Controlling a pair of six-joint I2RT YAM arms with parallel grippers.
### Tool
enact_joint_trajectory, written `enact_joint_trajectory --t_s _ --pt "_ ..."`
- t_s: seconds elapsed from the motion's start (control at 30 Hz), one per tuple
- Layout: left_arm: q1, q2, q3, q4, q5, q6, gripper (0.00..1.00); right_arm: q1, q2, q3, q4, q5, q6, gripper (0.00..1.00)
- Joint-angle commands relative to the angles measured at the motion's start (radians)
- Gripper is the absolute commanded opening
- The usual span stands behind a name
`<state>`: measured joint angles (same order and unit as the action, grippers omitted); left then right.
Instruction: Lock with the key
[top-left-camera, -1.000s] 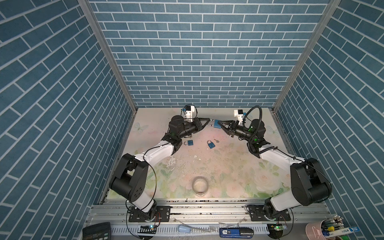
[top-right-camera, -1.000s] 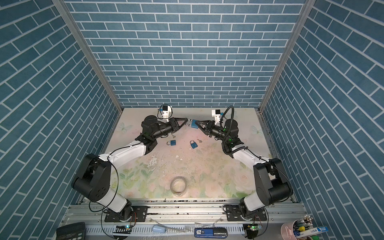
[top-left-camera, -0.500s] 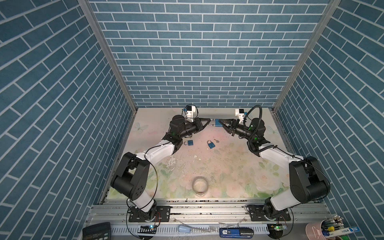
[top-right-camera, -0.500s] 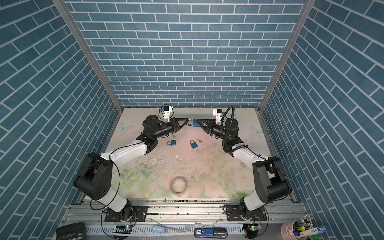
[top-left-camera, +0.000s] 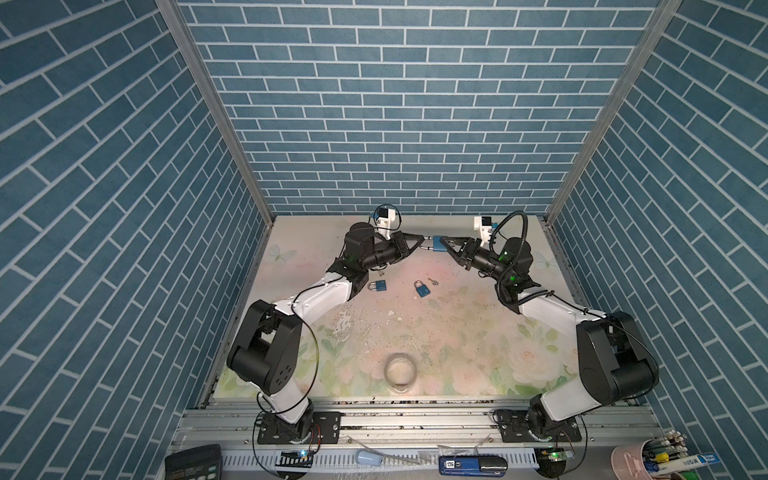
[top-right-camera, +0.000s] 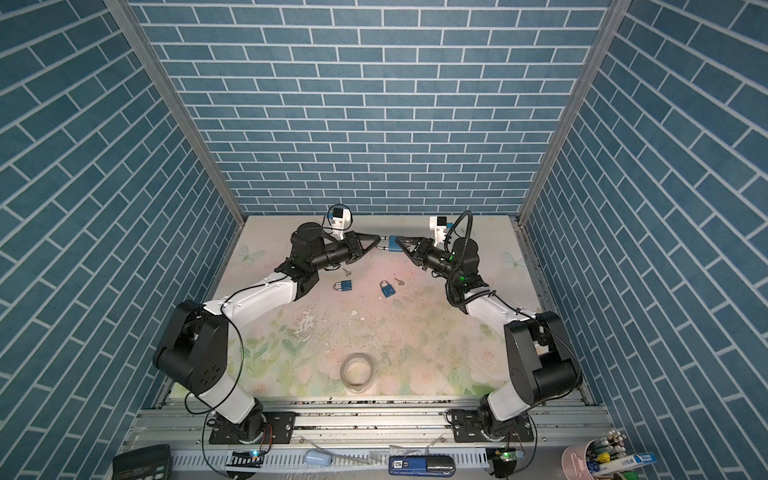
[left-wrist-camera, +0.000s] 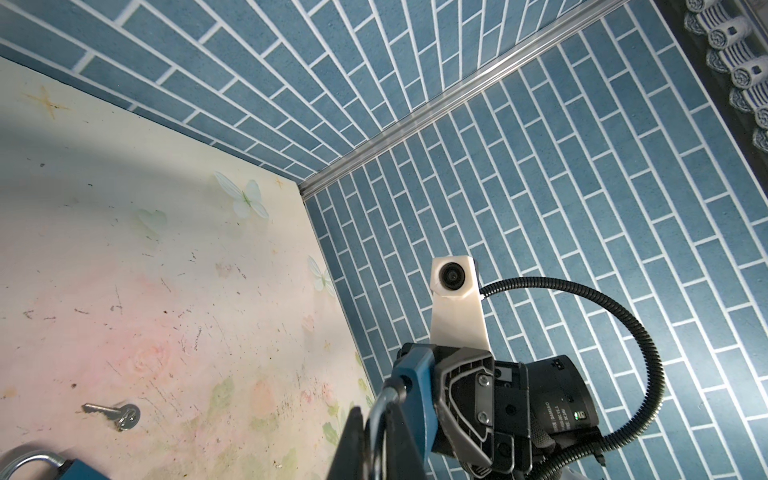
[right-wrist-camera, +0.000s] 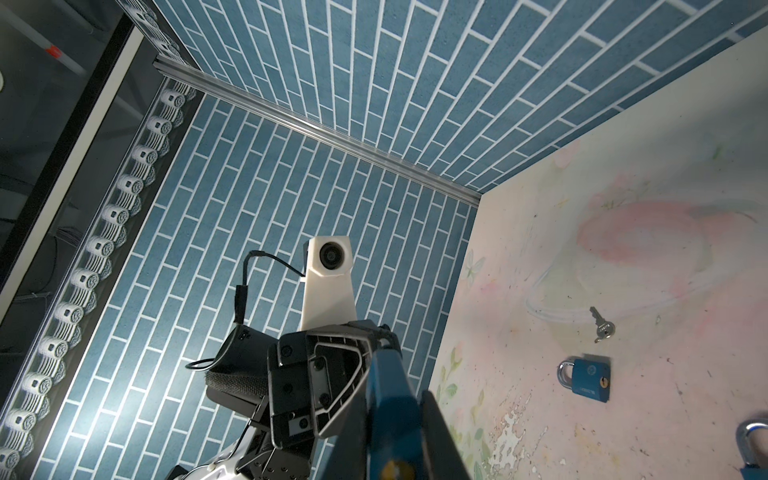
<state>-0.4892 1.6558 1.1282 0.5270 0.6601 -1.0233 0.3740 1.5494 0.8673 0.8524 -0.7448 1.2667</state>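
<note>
A blue padlock (top-left-camera: 437, 243) (top-right-camera: 391, 244) hangs in the air near the back wall, held between both arms. My left gripper (top-left-camera: 423, 243) (left-wrist-camera: 376, 409) is shut on its silver shackle (left-wrist-camera: 384, 395). My right gripper (top-left-camera: 444, 244) (right-wrist-camera: 395, 382) is shut on the blue body (right-wrist-camera: 390, 415) from the opposite side. Two small keys lie loose on the table, one key (top-left-camera: 433, 282) (right-wrist-camera: 602, 326) right of centre and one key (top-left-camera: 381, 274) (left-wrist-camera: 112, 413) beneath the left arm. Neither gripper holds a key.
Two more blue padlocks (top-left-camera: 378, 286) (top-left-camera: 422, 289) lie on the floral table below the grippers. A tape roll (top-left-camera: 400, 372) stands near the front edge. Blue brick walls close in the back and both sides.
The right gripper and the padlock moved a little to the right. Both grips stayed as they were, and the things on the table did not move.
</note>
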Motion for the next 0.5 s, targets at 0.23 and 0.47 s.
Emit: enact_joint_trajectory --t_s 0.23,0.47 --pt "-0.123 -0.022 0.053 0.074 0.186 0.024 0.0 0.04 0.062 0.039 -0.068 0.021 -0.108 0.0" --pt "-0.14 -0.02 0.076 0.027 0.188 0.051 0.0 0.067 0.073 0.064 -0.083 -0.001 -0.122 0.0"
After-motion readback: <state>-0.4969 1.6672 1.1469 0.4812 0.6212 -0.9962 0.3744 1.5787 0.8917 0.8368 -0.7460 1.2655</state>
